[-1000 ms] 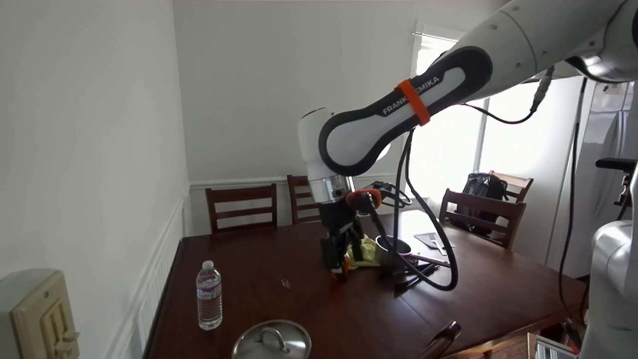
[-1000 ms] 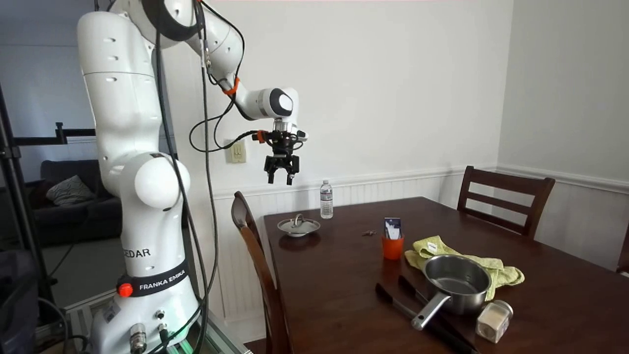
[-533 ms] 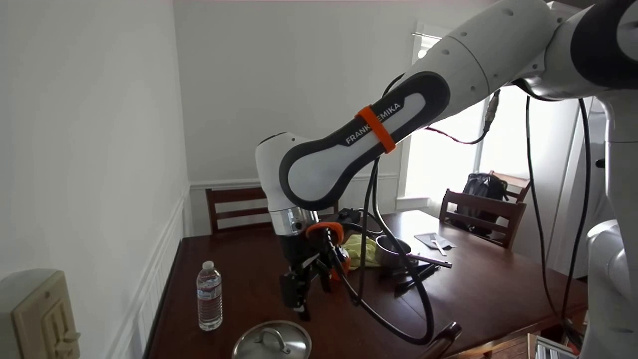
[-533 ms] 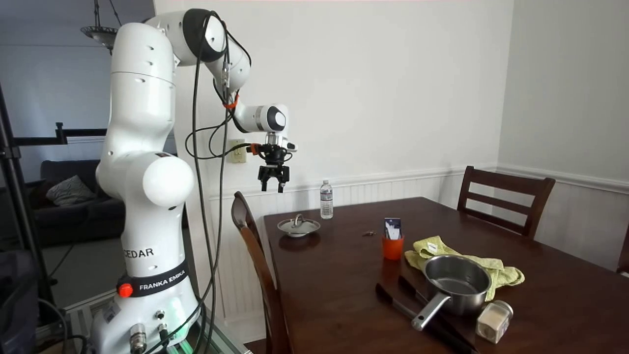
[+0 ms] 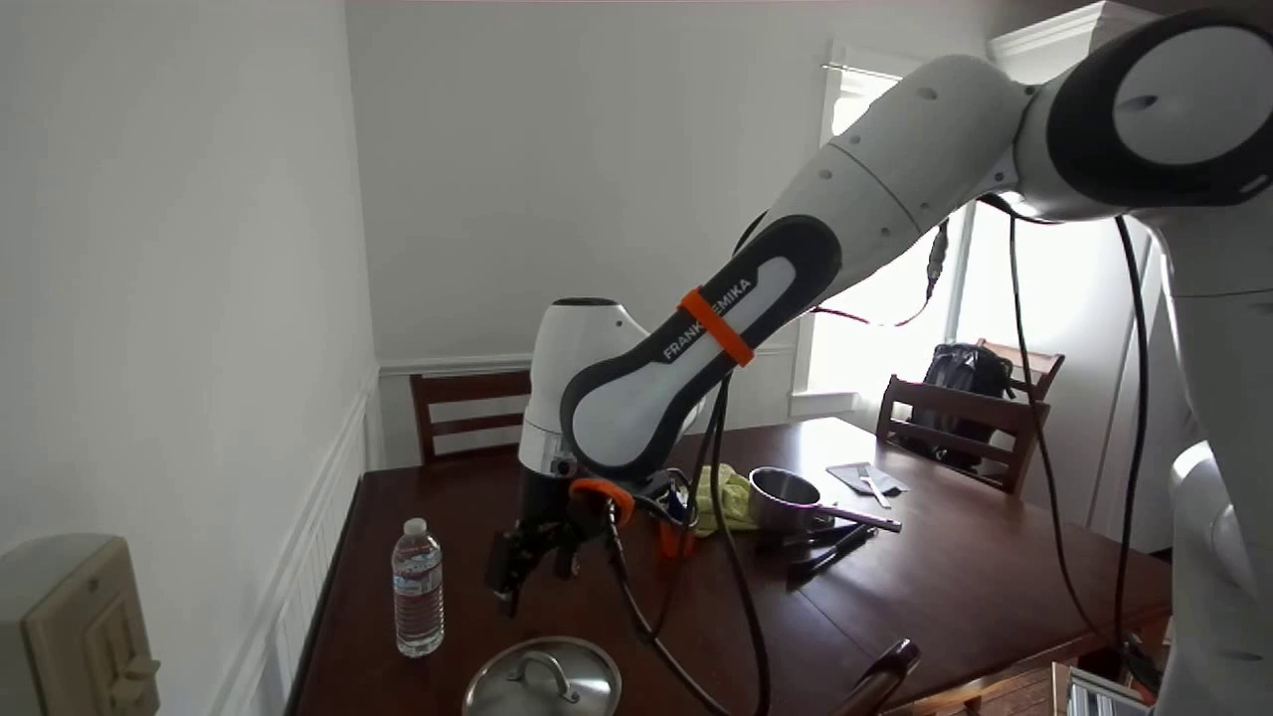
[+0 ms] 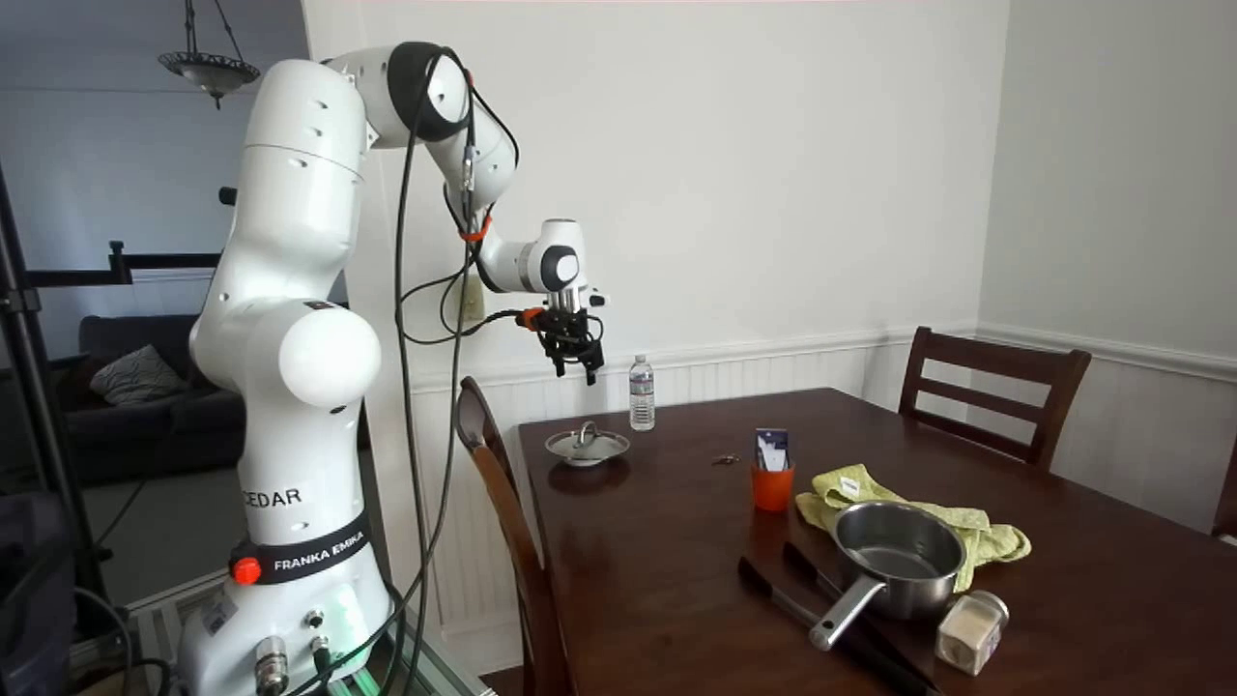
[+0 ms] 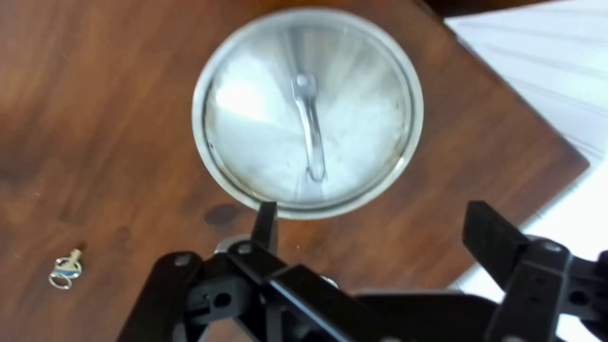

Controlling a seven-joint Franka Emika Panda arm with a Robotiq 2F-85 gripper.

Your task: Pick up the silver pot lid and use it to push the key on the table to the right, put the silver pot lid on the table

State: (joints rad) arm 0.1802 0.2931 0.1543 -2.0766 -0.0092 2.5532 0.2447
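Near the lid (image 7: 306, 114), it seems, the tool (image 7: 373, 218) gapes.

Desk (image 6: 667, 580): dark brown wood, smooth on top (glossy enough to mirror what stands on it).
Saucepan (image 6: 899, 556): upright, handle out to one side.
Black utensils (image 6: 894, 665): long, lying flat, passing below the saucepan's handle.
Cloth (image 6: 984, 535): yellow-green, rumpled, right up against the saucepan.
Jar (image 6: 971, 633): tipped on its side, just beside the saucepan.
Orange cup (image 6: 772, 488): upright, near the saucepan.
Grey sheet (image 5: 844, 476): flat, right of the saucepan in an exterior view.
Key (image 7: 69, 267): on rings, well apart from the saucepan.
Bottle (image 6: 642, 393): clear, upright, well apart from the saucepan.
Silver pot lid (image 6: 587, 447): handle uppermost, well left of the saucepan in both exterior views.
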